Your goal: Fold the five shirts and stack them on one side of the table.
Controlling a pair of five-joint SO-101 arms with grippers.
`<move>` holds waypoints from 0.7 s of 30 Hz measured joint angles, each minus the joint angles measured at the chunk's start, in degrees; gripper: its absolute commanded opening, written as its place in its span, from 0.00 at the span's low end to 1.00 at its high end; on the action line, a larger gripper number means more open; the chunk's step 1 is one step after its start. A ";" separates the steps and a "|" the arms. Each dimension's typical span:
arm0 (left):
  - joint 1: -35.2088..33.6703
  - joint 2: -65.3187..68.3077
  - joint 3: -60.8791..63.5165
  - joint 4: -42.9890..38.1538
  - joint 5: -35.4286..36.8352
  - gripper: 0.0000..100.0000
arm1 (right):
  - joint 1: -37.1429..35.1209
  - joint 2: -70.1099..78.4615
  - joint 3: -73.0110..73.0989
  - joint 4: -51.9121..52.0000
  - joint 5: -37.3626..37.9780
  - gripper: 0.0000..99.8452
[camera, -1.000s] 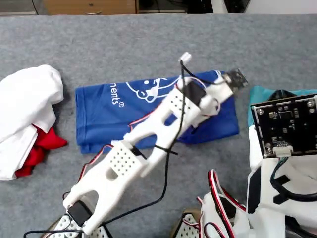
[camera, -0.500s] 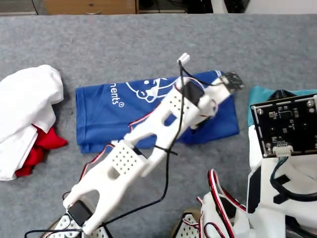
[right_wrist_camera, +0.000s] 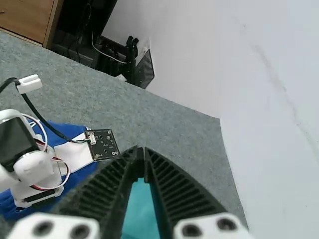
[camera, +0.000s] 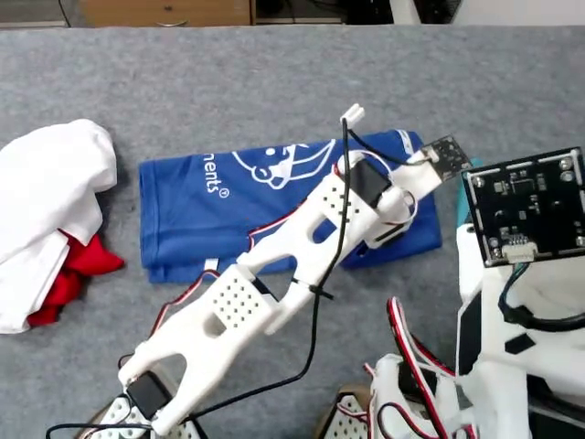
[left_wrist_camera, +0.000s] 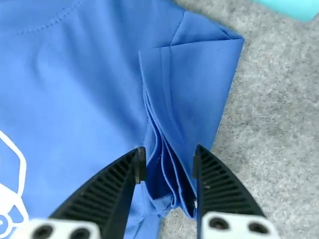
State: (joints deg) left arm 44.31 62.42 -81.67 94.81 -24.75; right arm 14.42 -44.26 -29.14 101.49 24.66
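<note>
Two-arm shirt folding, one moment. The blue shirt (camera: pixel 210 215) lies flat on the grey table (camera: pixel 228 82), already folded into a long rectangle with its printed side up. The left arm (camera: pixel 274 265) reaches across this shirt to its short end. There the left gripper (left_wrist_camera: pixel 168 157) stands with its jaws apart, one on each side of the stacked fold edges near the shirt's corner, and nothing is pinched yet.

The right gripper (right_wrist_camera: pixel 143 149) is held above the table beyond that same end of the blue shirt. Its fingers are pressed together and nothing shows between them. A teal shirt (right_wrist_camera: pixel 141 214) lies just beside the blue shirt's gripped end. A crumpled white shirt (camera: pixel 50 192) and a red shirt (camera: pixel 78 261) half under it lie close beside the blue shirt's opposite end.

Handling, as a judgement: the cloth looks light, limp and thin, so it will sag and carry no shape once lifted. The edge between the jaws shows several layers (a shallow bite would likely take only the upper ones, letting the rest slide out). The better hold seems to be deep over the whole stack, close to the corner. The table covering looks rough enough to drag on trailing fabric and disturb the fold.
</note>
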 measured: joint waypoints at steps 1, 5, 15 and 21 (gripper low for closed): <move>0.00 0.00 0.00 0.00 0.00 0.17 | 0.00 0.00 0.00 0.00 0.00 0.03; 0.26 0.97 1.67 -1.41 0.00 0.17 | 0.00 0.00 0.00 0.00 0.00 0.03; 0.09 6.15 2.90 -2.73 0.00 0.03 | 0.00 0.00 0.70 0.00 0.00 0.03; 0.18 6.15 2.90 -1.41 -4.57 0.02 | 0.00 0.00 0.70 0.00 0.00 0.03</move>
State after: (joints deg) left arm 44.48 68.57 -78.77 93.41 -29.32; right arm 14.42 -44.26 -28.44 101.49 24.66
